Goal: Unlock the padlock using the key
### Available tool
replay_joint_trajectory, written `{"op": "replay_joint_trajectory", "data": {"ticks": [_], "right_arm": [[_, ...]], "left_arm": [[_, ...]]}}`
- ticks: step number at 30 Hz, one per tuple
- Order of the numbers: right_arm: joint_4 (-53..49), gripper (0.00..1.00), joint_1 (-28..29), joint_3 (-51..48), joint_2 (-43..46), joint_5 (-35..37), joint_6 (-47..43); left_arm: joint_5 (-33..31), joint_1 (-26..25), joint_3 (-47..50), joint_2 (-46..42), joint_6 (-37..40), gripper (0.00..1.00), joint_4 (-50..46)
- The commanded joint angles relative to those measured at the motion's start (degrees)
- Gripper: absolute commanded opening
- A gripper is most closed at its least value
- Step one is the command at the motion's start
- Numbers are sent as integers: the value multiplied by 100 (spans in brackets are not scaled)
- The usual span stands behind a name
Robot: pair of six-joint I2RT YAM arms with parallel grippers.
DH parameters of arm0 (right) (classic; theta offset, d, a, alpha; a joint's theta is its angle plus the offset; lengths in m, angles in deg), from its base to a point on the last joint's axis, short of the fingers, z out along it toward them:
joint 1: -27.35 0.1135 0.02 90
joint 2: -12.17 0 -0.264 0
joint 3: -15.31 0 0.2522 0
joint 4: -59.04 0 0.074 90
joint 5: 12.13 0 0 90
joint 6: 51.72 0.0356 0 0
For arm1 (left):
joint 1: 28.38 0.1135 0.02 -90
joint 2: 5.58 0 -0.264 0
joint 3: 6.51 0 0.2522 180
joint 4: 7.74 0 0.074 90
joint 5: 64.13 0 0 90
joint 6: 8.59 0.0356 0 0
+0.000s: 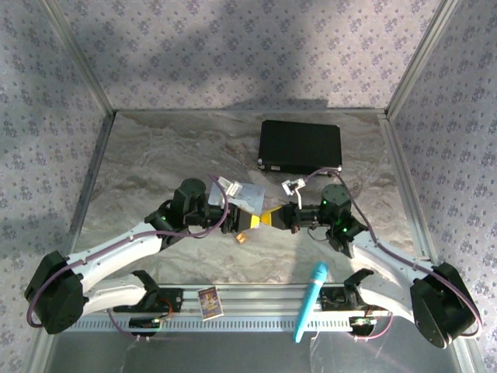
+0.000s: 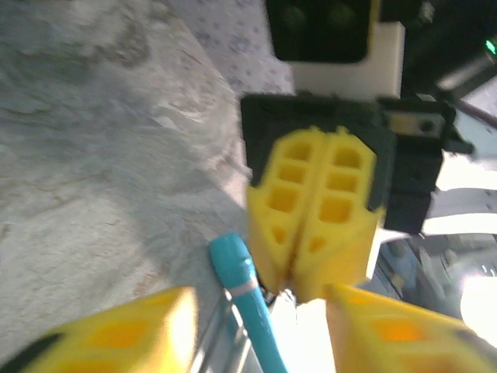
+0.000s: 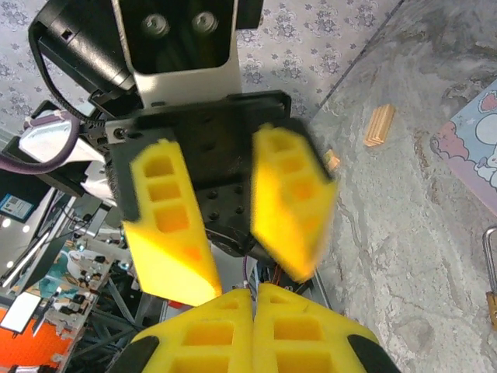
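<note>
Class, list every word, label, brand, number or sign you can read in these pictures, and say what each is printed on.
No text reads clearly.
Small printed picture card: print too small to read.
Pastel blue tin with a cartoon drawing: no words legible.
Small blue label at the left of the right wrist view: blurred.
Black rectangular case: no lettering visible.

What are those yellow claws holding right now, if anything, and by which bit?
The left gripper is open and empty. The right gripper is shut; whether anything thin sits between its fingers cannot be told.
</note>
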Motion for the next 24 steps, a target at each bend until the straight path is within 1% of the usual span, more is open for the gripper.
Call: {"op": "replay_joint_trajectory", "data": {"ticks": [1,5,8,9,10,11,12,14,16,18,19,23,24], "right_arm": [[-783,0,-39,55,175,488,-397],[-1225,0,-199,-30,177,1181,-429],[-1833,0,-224,3,174,1892,-544],[-1826,0,-222,-54,174,2066,-510],[-1785,0,-217,-112,172,2153,-477],[-1747,0,-204,-146,142,2205,-462],[-1744,0,-201,-156,109,2257,-450],[-1699,0,-146,-206,79,2380,-423],[-1710,0,-93,-194,42,2410,-432],[-1747,0,-46,-172,3,2410,-478],[-1744,0,-4,-178,0,2459,-480],[-1676,0,154,-204,-90,2572,-464],[-1623,0,196,-214,-123,2590,-444]], "left_arm": [[-1109,-6,175,-257,-264,100,161],[-2911,-234,340,-526,-531,100,-522],[-4277,-594,469,-532,-1194,91,-1233],[-4673,-736,458,-453,-1389,86,-1520],[-4926,-936,450,-336,-1386,83,-1621],[-5261,-1154,376,-152,-1432,83,-1796],[-5450,-1317,263,99,-1539,82,-2005],[-5418,-1455,142,574,-1719,82,-2033],[-5461,-1524,59,998,-2048,79,-2057],[-5676,-1559,-46,1354,-2461,75,-2249],[-5771,-1567,-87,1515,-2608,75,-2279],[-6313,-1723,-460,2065,-2841,74,-2670],[-6392,-1725,-568,2196,-2904,73,-2808]]}}
